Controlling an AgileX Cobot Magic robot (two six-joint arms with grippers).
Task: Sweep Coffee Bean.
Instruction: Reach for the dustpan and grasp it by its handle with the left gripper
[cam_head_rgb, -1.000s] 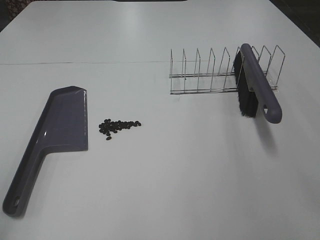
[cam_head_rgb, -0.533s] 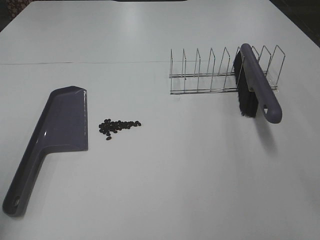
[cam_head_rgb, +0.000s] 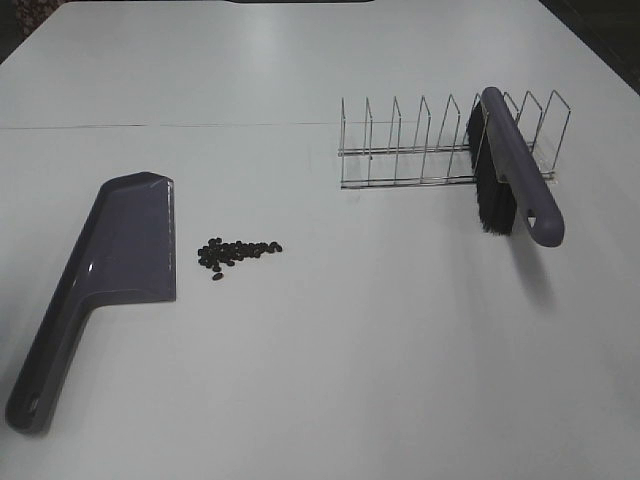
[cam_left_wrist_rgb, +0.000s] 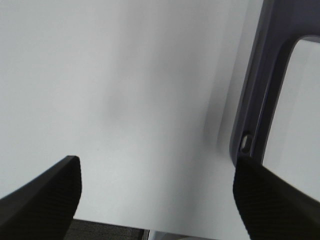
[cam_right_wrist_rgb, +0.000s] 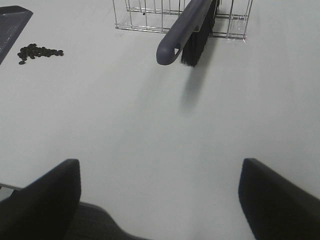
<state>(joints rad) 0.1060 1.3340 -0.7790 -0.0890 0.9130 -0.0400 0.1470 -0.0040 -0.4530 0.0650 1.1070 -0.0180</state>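
Observation:
The coffee beans (cam_head_rgb: 238, 253) lie in a small dark cluster on the white table, just right of the purple-grey dustpan (cam_head_rgb: 125, 250), which lies flat at the left. The purple brush (cam_head_rgb: 520, 170) rests in a wire rack (cam_head_rgb: 420, 150) at the back right, black bristles down, handle end sticking out toward the front. Neither gripper shows in the high view. My left gripper (cam_left_wrist_rgb: 155, 200) is open and empty above the table beside the dustpan's handle (cam_left_wrist_rgb: 260, 85). My right gripper (cam_right_wrist_rgb: 160, 200) is open and empty, well short of the brush (cam_right_wrist_rgb: 185, 27) and the beans (cam_right_wrist_rgb: 37, 52).
The wire rack (cam_right_wrist_rgb: 150, 15) has several upright dividers. A thin seam (cam_head_rgb: 160, 126) runs across the table behind the dustpan. The table's near edge (cam_left_wrist_rgb: 110, 225) shows under the left gripper.

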